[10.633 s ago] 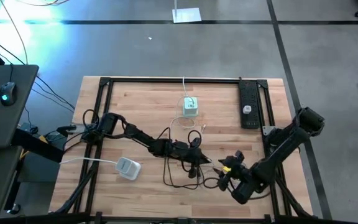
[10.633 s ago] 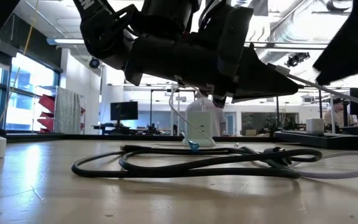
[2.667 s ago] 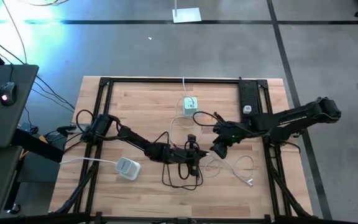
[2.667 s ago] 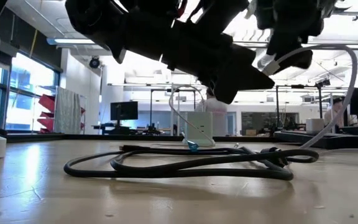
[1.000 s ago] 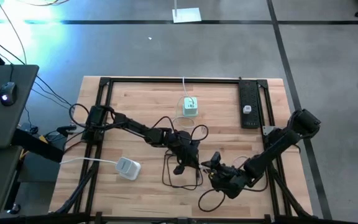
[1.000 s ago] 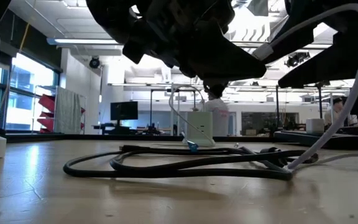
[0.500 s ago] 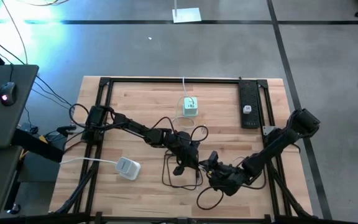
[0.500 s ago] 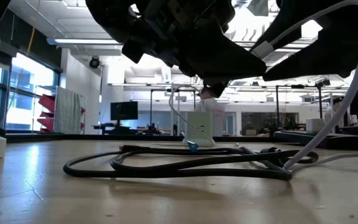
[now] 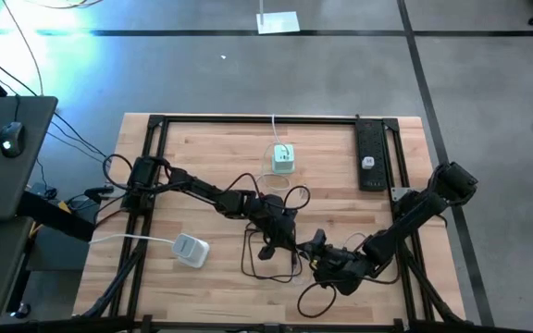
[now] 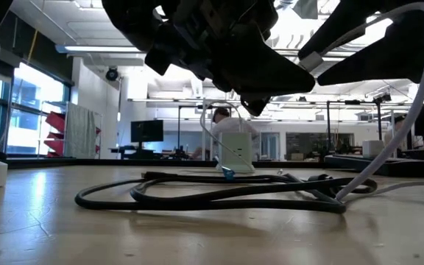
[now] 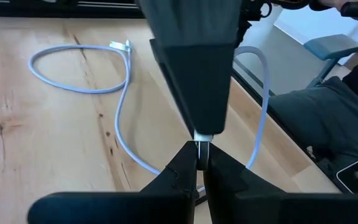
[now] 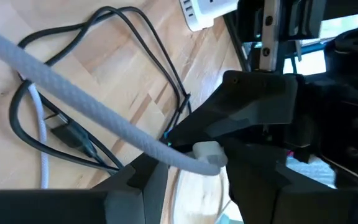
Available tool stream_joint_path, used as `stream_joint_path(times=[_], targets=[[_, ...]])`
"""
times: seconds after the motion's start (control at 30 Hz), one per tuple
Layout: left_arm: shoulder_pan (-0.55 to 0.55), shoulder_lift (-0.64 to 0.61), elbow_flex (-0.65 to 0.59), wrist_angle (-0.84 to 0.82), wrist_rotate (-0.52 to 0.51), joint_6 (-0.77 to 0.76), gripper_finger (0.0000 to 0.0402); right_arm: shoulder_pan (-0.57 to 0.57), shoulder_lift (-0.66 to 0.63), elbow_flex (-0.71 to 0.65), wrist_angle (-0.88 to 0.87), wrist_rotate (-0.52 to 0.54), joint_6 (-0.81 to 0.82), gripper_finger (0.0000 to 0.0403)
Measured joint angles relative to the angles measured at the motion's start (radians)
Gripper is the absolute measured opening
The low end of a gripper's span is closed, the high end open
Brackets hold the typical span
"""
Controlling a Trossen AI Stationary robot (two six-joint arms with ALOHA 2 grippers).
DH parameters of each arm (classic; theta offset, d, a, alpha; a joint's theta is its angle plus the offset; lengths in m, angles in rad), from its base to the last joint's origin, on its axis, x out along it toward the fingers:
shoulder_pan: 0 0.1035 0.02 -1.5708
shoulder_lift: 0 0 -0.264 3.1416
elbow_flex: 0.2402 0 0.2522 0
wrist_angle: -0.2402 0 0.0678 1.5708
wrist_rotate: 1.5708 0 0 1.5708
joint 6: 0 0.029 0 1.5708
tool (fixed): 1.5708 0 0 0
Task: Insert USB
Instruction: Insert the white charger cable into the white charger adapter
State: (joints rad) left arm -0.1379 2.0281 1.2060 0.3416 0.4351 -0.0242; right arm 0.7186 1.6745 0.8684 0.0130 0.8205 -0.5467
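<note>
My left gripper hangs over the table's middle, above the coiled black cable. Its fingers are shut on a thin metal tip. My right gripper comes in from the near right and meets it tip to tip, part open around the white USB cable near its plug. That cable arcs up and falls to a loop on the table. The white charger block stands toward the far edge. My left gripper pinches a thin metal tip at its fingers' free ends, just under the plug's white boot. The right gripper's dark finger covers what lies above. The tip is clear of the table. My right gripper is part open around the white cable at its plug end; the white boot sits between its two fingers. The fingers lie across the cable. The plug is lifted clear and points at the left gripper, and the cable trails away slack.
The black cable's connector lies on the wood beside the coil. A white adapter sits near the left edge and a black power strip at the far right. A second pale cable lies flat on the table. A person stands far behind the charger.
My right gripper has crept slightly toward the left gripper, and the white cable's arc has shifted a little with it. My left gripper has moved too.
</note>
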Motion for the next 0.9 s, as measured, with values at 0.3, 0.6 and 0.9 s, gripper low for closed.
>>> stream_joint_path(times=[0.3, 0.6, 0.9], targets=[[0.0, 0.0, 0.0, -0.002, 0.0, 0.0, 0.0, -0.013, 0.0, 0.0, -0.001, -0.004, 0.014, 0.0128], [0.001, 0.0, -0.001, -0.004, -0.002, 0.0, 0.0, -0.031, 0.0, 0.0, -0.016, -0.005, 0.048, 0.0128], [0.0, 0.0, -0.001, -0.006, -0.003, 0.0, 0.0, -0.034, 0.0, 0.0, -0.021, -0.01, 0.05, 0.0079]])
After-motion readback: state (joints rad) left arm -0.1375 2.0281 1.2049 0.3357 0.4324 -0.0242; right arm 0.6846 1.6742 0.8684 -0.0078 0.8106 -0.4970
